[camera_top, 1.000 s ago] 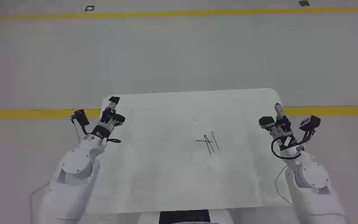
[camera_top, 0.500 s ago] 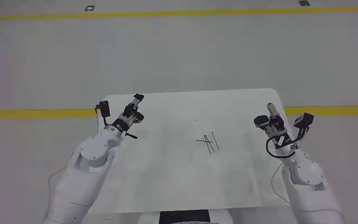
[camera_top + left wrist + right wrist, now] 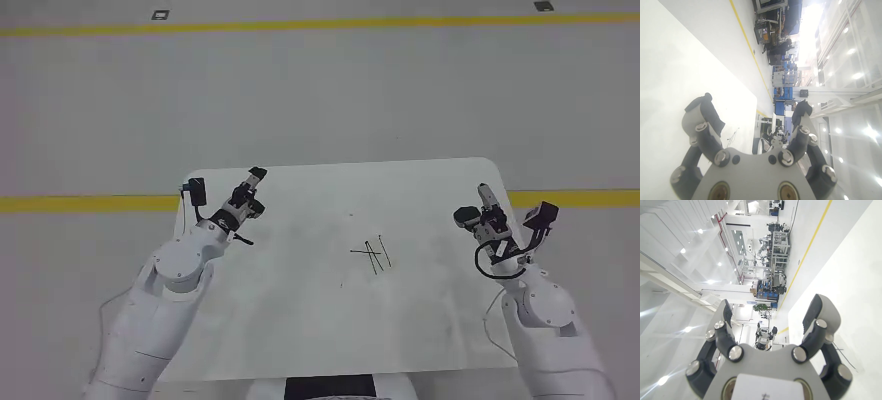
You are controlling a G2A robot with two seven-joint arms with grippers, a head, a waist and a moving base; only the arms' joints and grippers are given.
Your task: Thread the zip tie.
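Observation:
Several thin black zip ties [image 3: 373,255] lie loose in a small cluster right of the middle of the white table [image 3: 300,320]. My left gripper [image 3: 255,190] hovers over the table's back left area, well to the left of the ties. In the left wrist view it [image 3: 753,108] is open with nothing between its fingers, and the ties [image 3: 732,136] show faintly beyond. My right gripper [image 3: 475,203] hangs over the table's right edge, to the right of the ties. It [image 3: 770,308] is open and holds nothing. Dark thin ties [image 3: 845,357] lie on the table beside it.
The table's rounded back corners [image 3: 200,175] and its right edge [image 3: 505,280] border a pale floor with yellow lines [image 3: 80,203]. Bare tabletop surrounds the ties on all sides.
My left arm has swung in from beyond the table's left edge to over its back left area. The right gripper has shifted slightly left. The zip ties have stayed put.

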